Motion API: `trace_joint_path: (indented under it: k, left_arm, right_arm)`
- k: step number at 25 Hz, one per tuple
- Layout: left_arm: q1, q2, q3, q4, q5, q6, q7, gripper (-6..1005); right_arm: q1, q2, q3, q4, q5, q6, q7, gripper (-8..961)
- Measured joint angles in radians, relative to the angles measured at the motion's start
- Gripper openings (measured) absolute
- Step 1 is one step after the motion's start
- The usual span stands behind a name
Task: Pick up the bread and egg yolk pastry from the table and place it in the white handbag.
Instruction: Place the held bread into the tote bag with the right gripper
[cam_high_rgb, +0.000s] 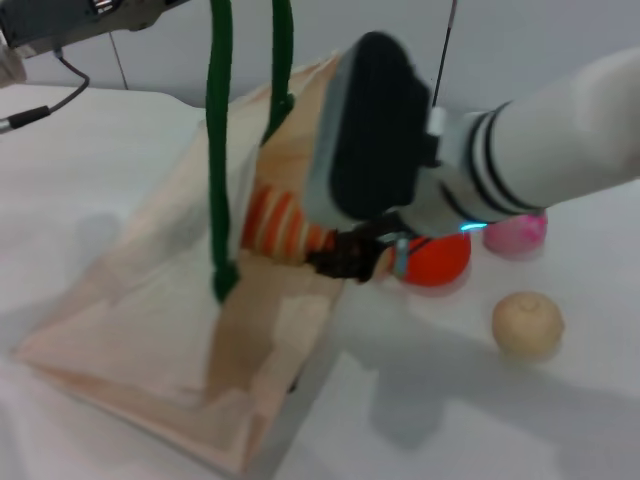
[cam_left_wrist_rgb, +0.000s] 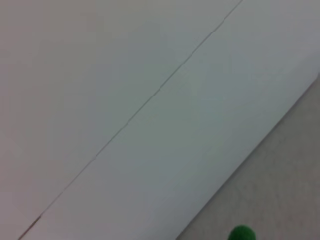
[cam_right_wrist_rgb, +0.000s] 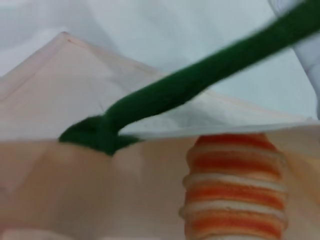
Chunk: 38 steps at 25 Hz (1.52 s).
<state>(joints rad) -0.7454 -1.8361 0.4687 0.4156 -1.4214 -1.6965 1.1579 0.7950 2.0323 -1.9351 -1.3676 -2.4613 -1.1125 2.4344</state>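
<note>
Bread (cam_high_rgb: 278, 224) held in right fingers (cam_high_rgb: 345, 256) at white handbag (cam_high_rgb: 160, 320) mouth.

right gripper (cam_high_rgb: 345, 255) clamped on the ridged orange-and-cream striped toy bread (cam_high_rgb: 280, 225), holding it at the open mouth of the cream cloth handbag (cam_high_rgb: 150, 320). green rope handles (cam_high_rgb: 218, 130) pulled upward. pale beige round pastry ball (cam_high_rgb: 527, 323), smooth orange fruit (cam_high_rgb: 437, 262) and pink ball (cam_high_rgb: 517, 233) lie on the white table (cam_high_rgb: 450, 420).
</note>
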Motion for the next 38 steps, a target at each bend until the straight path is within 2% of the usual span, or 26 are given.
trace_joint_path:
  k: [9,14,23,32,38]
  left_arm:
    - [-0.028,-0.006,0.004,0.0,0.01,0.004,-0.008,116]
    - [-0.023,-0.006,0.004,0.0,0.012,-0.001,-0.014,116]
    - [-0.067,-0.02,0.005,-0.001,0.008,-0.088,-0.021,116]
    - [-0.083,-0.026,-0.002,-0.002,-0.001,-0.166,-0.025,116]
    - [-0.067,-0.023,-0.008,-0.002,-0.036,-0.201,-0.03,116]
  right_arm:
    - [0.066,0.002,-0.192,0.028,-0.067,0.187,0.087,429]
    - [0.045,0.002,-0.225,-0.013,-0.133,0.229,0.107,425]
    - [0.056,0.005,-0.305,0.077,-0.156,0.359,0.109,417]
    - [0.084,0.006,-0.406,0.199,-0.151,0.621,0.106,401]
    - [0.09,0.01,-0.405,0.278,-0.142,0.73,0.118,398]
